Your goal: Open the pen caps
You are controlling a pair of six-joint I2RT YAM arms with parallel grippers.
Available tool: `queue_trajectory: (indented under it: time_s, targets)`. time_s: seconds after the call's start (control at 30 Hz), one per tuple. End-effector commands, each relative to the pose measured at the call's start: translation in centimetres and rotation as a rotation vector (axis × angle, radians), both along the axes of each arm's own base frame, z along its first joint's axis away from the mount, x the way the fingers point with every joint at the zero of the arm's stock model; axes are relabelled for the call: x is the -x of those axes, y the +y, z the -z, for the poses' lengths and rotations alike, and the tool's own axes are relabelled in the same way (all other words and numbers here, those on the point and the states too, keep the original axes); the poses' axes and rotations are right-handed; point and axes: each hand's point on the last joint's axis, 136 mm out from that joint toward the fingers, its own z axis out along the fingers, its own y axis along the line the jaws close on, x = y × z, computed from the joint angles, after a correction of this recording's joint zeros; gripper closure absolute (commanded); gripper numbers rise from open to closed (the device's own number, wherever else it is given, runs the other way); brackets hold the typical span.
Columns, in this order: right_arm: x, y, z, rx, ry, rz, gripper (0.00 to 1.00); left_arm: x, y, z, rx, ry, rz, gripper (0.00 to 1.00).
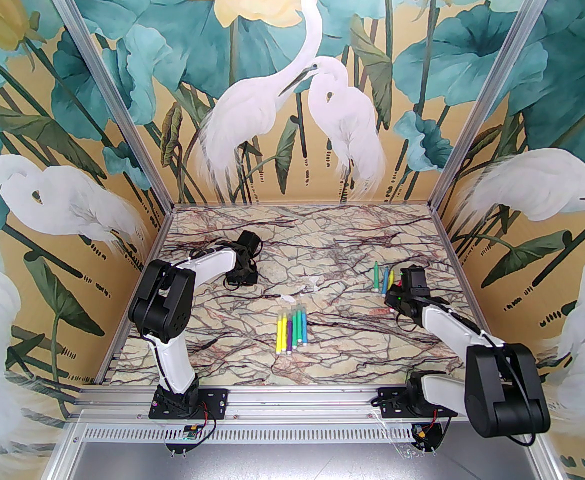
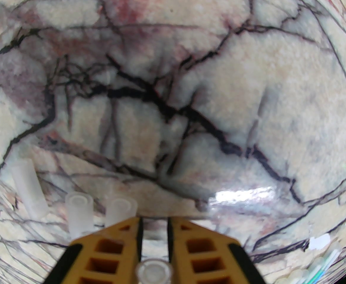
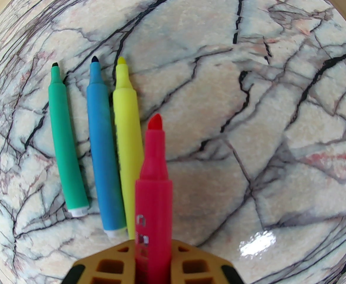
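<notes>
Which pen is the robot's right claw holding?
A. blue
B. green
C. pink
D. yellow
C: the uncapped pink pen is clamped between the fingers of the right gripper.

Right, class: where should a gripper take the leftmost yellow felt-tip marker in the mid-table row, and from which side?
Probably mid-barrel, from above: the yellow marker lies flat, its left flank free, another yellow marker close against its right.
</notes>
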Motion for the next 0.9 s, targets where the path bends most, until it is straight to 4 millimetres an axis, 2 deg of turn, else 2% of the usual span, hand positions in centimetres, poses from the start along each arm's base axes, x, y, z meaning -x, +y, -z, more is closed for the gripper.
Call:
queue_trajectory:
  time_s: [0.0, 0.13, 0.33, 0.53, 0.7, 0.87]
  targets:
    - [-1.4, 0.1, -0.6, -0.025, -0.033, 0.013, 0.99, -0.2, -0.3, -0.6, 0.001, -0.005, 0.018, 0.76]
    - [-1.6, 0.0, -0.3, -0.028, -0.024, 0.021, 0.98, -0.3, -0.5, -1.0, 0.012, -0.017, 0.029, 0.71]
    - [-1.9, -0.2, -0.3, -0.028, -0.022, 0.033, 0.98, -0.3, -1.1, -2.1, 0.054, -0.036, 0.039, 0.7]
    - [-2.6, -0.5, -0.4, -0.03, -0.019, 0.043, 0.98, -0.2, -2.3, -4.5, 0.142, -0.102, 0.069, 0.67]
    - [-3.3, -0.8, -0.5, -0.033, -0.014, 0.051, 0.97, 0.0, -2.2, -6.2, 0.154, -0.148, 0.074, 0.65]
    - [-3.6, -1.3, 0.0, -0.047, 0.007, 0.072, 0.97, 0.5, -1.6, -6.7, 0.147, -0.174, 0.07, 0.6]
